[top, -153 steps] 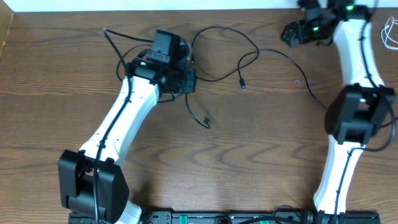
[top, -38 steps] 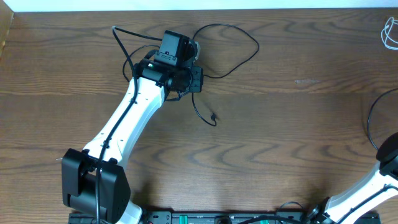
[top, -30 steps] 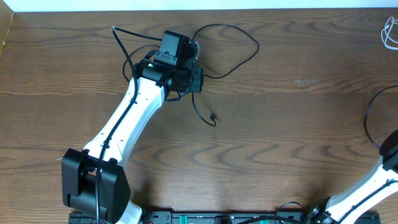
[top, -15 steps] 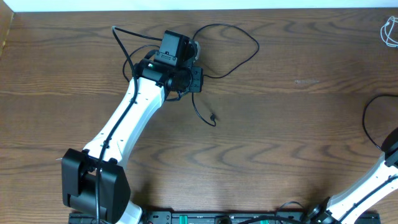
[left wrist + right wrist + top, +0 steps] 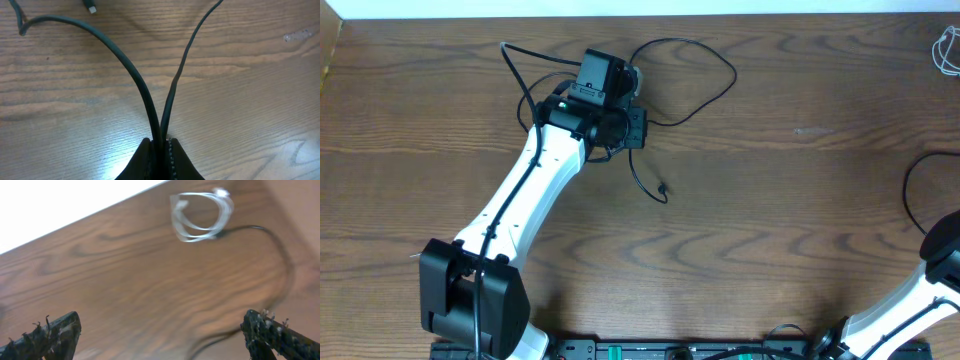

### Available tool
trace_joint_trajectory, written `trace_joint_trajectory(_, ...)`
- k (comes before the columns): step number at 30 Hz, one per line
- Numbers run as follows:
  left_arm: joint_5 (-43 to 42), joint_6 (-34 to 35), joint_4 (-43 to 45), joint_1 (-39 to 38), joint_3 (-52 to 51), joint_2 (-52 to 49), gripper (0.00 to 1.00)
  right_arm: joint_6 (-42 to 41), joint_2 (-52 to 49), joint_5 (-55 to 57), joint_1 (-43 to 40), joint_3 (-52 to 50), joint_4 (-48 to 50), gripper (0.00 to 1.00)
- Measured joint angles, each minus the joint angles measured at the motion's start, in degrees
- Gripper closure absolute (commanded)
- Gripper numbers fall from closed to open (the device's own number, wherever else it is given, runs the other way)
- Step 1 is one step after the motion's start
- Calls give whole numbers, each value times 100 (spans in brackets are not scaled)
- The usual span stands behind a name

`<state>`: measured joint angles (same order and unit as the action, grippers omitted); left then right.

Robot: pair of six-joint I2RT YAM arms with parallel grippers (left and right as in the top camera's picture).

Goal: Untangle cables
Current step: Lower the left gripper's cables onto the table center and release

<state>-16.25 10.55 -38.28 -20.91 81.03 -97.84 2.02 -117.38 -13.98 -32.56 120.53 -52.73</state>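
Observation:
A black cable [image 5: 692, 58] loops on the wooden table at the top centre, with its plug end [image 5: 663, 190] lying loose. My left gripper [image 5: 632, 127] is shut on this cable. In the left wrist view, two strands [image 5: 145, 95] leave the closed jaws [image 5: 161, 146] and fan out over the wood. A second black cable [image 5: 914, 190] arcs at the right edge. My right gripper [image 5: 160, 337] is wide open and empty. It hangs above the table, with that black cable [image 5: 282, 255] curving ahead of it. The right fingers are out of the overhead view.
A coiled white cable [image 5: 947, 50] lies at the far right corner; it also shows in the right wrist view [image 5: 200, 211]. A small connector [image 5: 91, 7] lies at the top of the left wrist view. The right arm [image 5: 942, 262] enters at the lower right edge.
The right arm has pulled away to the right edge with a separated black cable, which now lies there. That arm has also risen. The left arm holds still.

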Motion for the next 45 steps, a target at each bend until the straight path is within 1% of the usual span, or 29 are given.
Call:
trace_joint_trajectory(6, 7, 0, 175, -457, 0, 0, 93, -13, 66, -1038, 90, 2, -302, 1)
trace_joint_trajectory(14, 4, 0, 776, -1268, 0, 0, 91, -15, 66, -1714, 116, 4, -343, 2)
trace_joint_trajectory(17, 7, -31, 916, -1495, 0, 0, 64, -15, 66, -1808, 173, 4, -367, 2)
trace_joint_trajectory(20, 4, -15, 968, -1593, 0, 0, 43, -15, 66, -1869, 260, 4, -367, 3)
trace_joint_trajectory(21, 20, -11, 962, -1596, 0, 0, 33, -15, 66, -1875, 293, 4, -369, 4)
trace_joint_trajectory(23, 81, -4, 944, -1574, 0, 0, 23, -15, 66, -1886, 369, 4, -380, 5)
trace_joint_trajectory(26, 164, 7, 859, -1478, 0, 0, 16, -17, 66, -1888, 492, 4, -476, 6)
trace_joint_trajectory(37, 269, 17, 511, -732, 0, 157, 15, -17, 66, -1624, 1259, 4, -925, 9)
trace_joint_trajectory(40, 273, 68, 299, -393, 0, 459, 14, -17, 66, -1451, 1604, 4, -984, 9)
trace_joint_trajectory(45, 293, 369, -55, 295, 0, 866, 14, -17, 55, -1058, 2323, 4, -1008, 9)
